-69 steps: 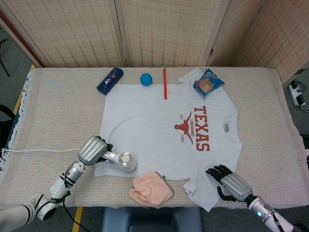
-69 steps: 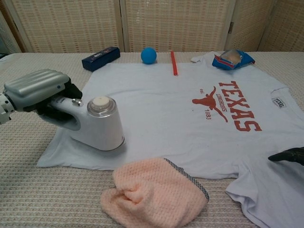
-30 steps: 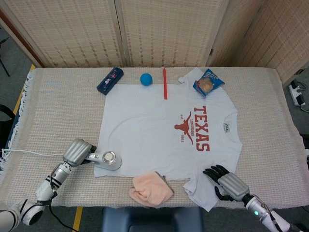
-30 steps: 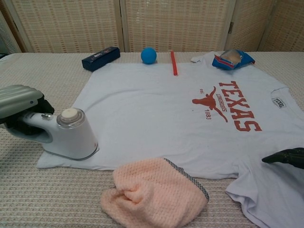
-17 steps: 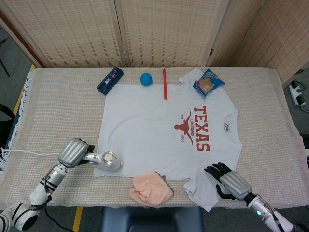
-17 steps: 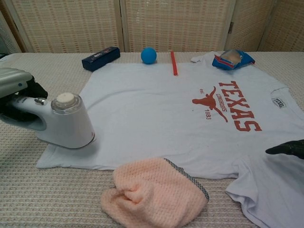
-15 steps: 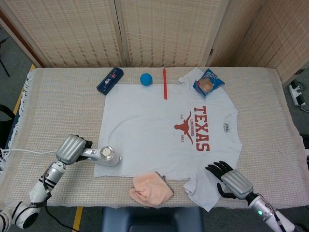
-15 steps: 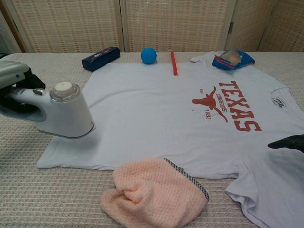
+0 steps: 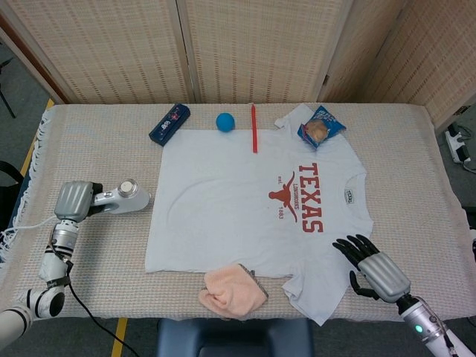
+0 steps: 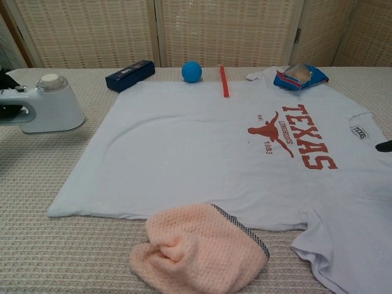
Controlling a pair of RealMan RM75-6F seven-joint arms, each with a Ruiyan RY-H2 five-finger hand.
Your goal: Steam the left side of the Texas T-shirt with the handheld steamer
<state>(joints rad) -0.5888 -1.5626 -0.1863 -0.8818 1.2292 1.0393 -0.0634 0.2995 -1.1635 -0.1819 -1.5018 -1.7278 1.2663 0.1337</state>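
Observation:
The white Texas T-shirt lies flat on the table, its red logo toward the right. My left hand grips the handle of the white handheld steamer, which sits off the shirt, on the tablecloth just left of the shirt's left edge. In the chest view the steamer shows at the far left, and only a dark bit of the hand reaches the frame edge. My right hand hovers open, fingers spread, right of the shirt's near sleeve; one fingertip shows in the chest view.
A peach towel lies on the shirt's near hem. Along the far edge sit a navy box, a blue ball, a red stick and a snack bag. The steamer's white cord trails to the left table edge.
My left hand has carried the steamer off the shirt's near-left corner, leftward and farther back onto the bare tablecloth. My right hand has drifted right, away from the sleeve.

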